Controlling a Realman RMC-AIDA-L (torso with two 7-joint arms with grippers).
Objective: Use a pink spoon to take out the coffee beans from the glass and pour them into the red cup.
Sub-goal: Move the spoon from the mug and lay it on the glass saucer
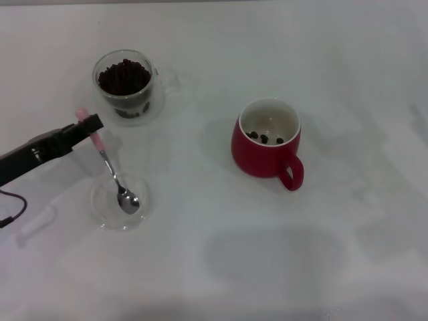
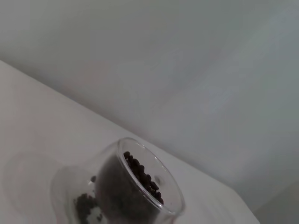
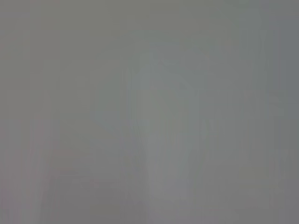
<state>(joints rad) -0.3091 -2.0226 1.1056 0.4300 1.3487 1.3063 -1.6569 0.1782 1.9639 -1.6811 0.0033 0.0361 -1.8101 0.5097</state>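
My left gripper (image 1: 88, 125) comes in from the left edge of the head view and is shut on the pale pink handle of the pink spoon (image 1: 109, 168). The spoon slants down, its metal bowl resting in a shallow clear dish (image 1: 101, 200). Just behind the gripper stands the glass (image 1: 151, 93), filled with a heap of coffee beans (image 1: 124, 77). The left wrist view shows the same glass (image 2: 170, 198) and coffee beans (image 2: 142, 175) from close up. The red cup (image 1: 257, 155) stands to the right with three beans on its white bottom and its handle turned toward me.
Everything stands on a white table (image 1: 334, 254). The right wrist view shows only a flat grey surface. My right arm is out of the head view.
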